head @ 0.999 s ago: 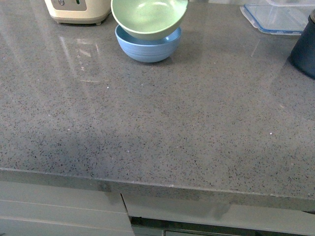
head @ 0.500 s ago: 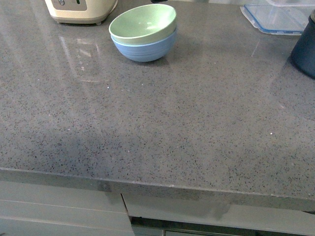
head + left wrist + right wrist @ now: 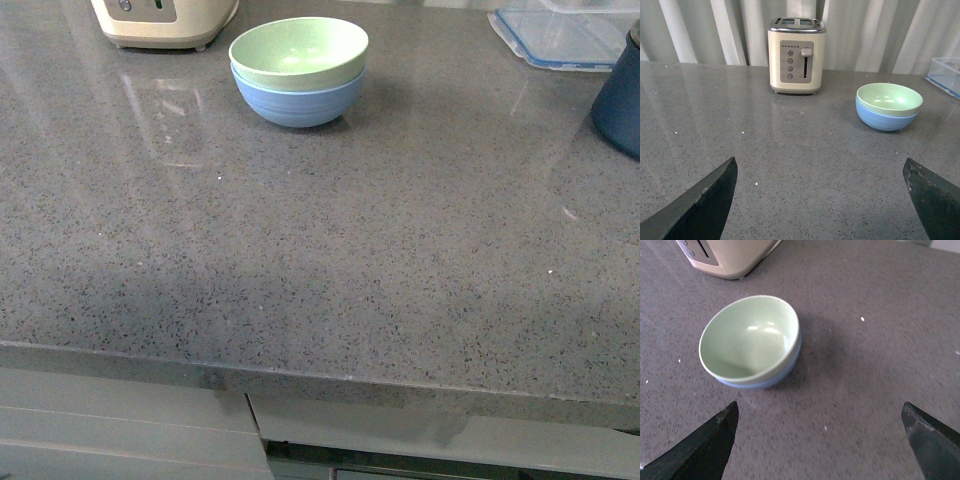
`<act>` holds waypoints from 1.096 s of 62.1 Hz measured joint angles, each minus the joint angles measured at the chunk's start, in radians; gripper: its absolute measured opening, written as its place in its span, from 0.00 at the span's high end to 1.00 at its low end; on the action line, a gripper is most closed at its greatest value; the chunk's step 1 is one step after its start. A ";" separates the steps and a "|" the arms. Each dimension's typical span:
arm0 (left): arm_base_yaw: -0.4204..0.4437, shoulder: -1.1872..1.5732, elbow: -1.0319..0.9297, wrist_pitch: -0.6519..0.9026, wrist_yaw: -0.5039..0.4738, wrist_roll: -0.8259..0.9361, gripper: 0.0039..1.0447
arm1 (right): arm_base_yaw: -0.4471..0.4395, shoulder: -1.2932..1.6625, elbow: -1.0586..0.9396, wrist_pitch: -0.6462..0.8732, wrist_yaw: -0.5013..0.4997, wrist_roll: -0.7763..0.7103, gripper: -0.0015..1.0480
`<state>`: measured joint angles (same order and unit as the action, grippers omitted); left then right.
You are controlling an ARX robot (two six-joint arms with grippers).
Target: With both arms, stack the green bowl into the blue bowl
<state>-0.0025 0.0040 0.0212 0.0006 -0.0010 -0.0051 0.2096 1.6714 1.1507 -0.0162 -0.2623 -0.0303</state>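
Note:
The green bowl (image 3: pixel 298 52) sits nested level inside the blue bowl (image 3: pixel 298 100) at the back of the grey counter. Both show in the left wrist view, green bowl (image 3: pixel 889 98) in blue bowl (image 3: pixel 885 120), and in the right wrist view, green bowl (image 3: pixel 750 337) in blue bowl (image 3: pixel 765 382). My left gripper (image 3: pixel 820 192) is open and empty, well short of the bowls. My right gripper (image 3: pixel 820 435) is open and empty, above and just back from the bowls. Neither arm shows in the front view.
A cream toaster (image 3: pixel 796 55) stands left of the bowls, also in the front view (image 3: pixel 160 22). A clear lidded container (image 3: pixel 560 35) lies at the back right. A dark navy pot (image 3: pixel 618 100) stands at the right edge. The counter's front edge (image 3: pixel 300 375) runs above drawers.
The green bowl, tilted and raised over the blue bowl a second ago, has dropped in and now sits level. The pair shifted slightly on the counter.

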 joint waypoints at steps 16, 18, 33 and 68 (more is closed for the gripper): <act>0.000 0.000 0.000 0.000 0.000 0.000 0.06 | -0.214 -0.228 -0.248 -0.008 -0.145 -0.014 0.10; 0.000 0.000 0.000 0.000 0.000 0.000 0.06 | -0.245 -0.250 -0.272 -0.008 -0.164 -0.018 0.10; 0.000 0.000 0.000 0.000 0.000 0.000 0.06 | -0.480 -0.422 -0.429 -0.021 -0.312 -0.054 0.10; 0.000 -0.001 0.000 0.000 0.000 0.000 0.06 | -0.411 -0.744 -0.898 0.694 0.075 0.018 0.63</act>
<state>-0.0025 0.0032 0.0212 0.0006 -0.0006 -0.0051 -0.2016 0.9276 0.2531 0.6781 -0.1875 -0.0120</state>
